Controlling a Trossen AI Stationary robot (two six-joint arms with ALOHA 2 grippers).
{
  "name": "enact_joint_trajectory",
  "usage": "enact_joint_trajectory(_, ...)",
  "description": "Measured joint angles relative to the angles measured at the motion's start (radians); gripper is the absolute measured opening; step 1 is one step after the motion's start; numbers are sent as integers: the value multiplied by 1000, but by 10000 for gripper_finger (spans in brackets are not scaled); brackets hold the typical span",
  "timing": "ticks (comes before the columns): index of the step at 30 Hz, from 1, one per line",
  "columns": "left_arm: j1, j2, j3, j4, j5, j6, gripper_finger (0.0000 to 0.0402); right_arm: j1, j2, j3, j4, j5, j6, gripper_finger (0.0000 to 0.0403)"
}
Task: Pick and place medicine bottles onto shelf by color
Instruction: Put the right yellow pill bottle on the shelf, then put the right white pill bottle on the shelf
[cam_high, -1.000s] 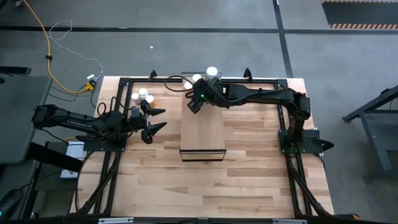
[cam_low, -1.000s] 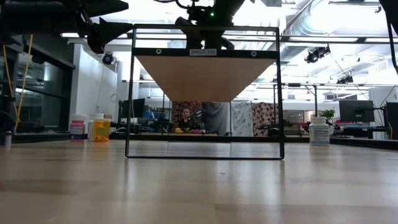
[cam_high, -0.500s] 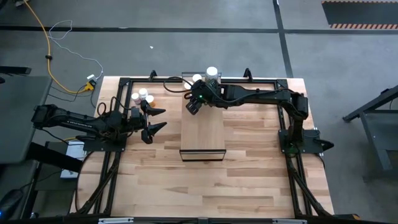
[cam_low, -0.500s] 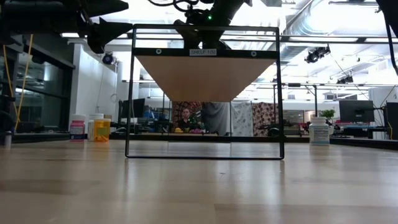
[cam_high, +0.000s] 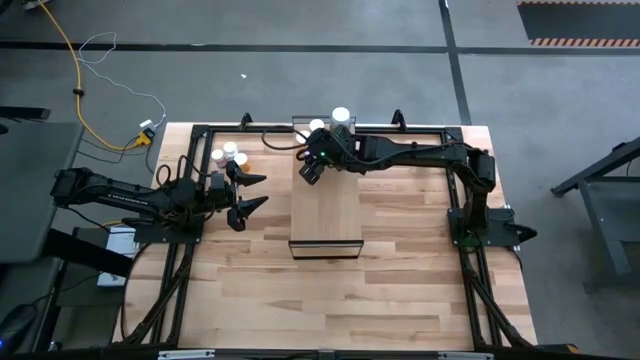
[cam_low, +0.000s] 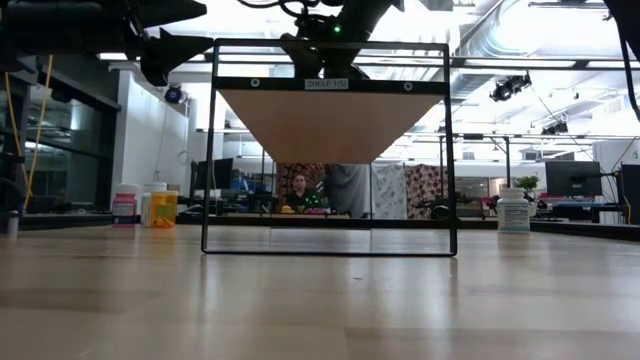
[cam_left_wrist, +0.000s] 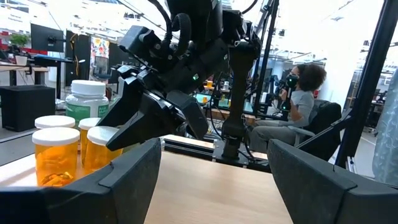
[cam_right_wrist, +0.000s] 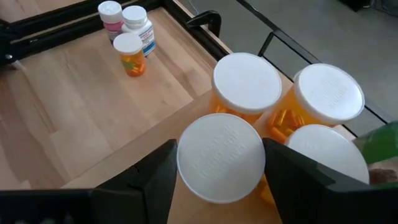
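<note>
While a cluster of white-capped orange medicine bottles (cam_right_wrist: 240, 87) stands on the far end of the shelf (cam_high: 326, 215), the right gripper (cam_right_wrist: 217, 163) hangs just above them, fingers spread to either side of the nearest cap. Three more bottles (cam_high: 229, 154) sit on the table (cam_high: 400, 290) by the left gripper (cam_high: 250, 192), which waits with fingers parted.

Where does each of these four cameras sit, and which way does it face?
High view: overhead, straight down on both dark arms and the pale wooden block shelf.
Low view: tabletop height, facing the room through the shelf's dark frame.
Left wrist view: on the left arm, facing the right end effector.
Right wrist view: on the right arm, over white-capped orange pill bottles.
Both wrist views share those orange bottles.
</note>
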Motion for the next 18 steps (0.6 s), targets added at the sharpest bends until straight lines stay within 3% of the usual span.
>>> enact_joint_trajectory(11,0,0,0,0,0,0,284,-1,0,0,-5,61,-20,313)
enact_joint_trajectory(18,0,0,0,0,0,0,284,4,-12,22,-14,30,-75,333)
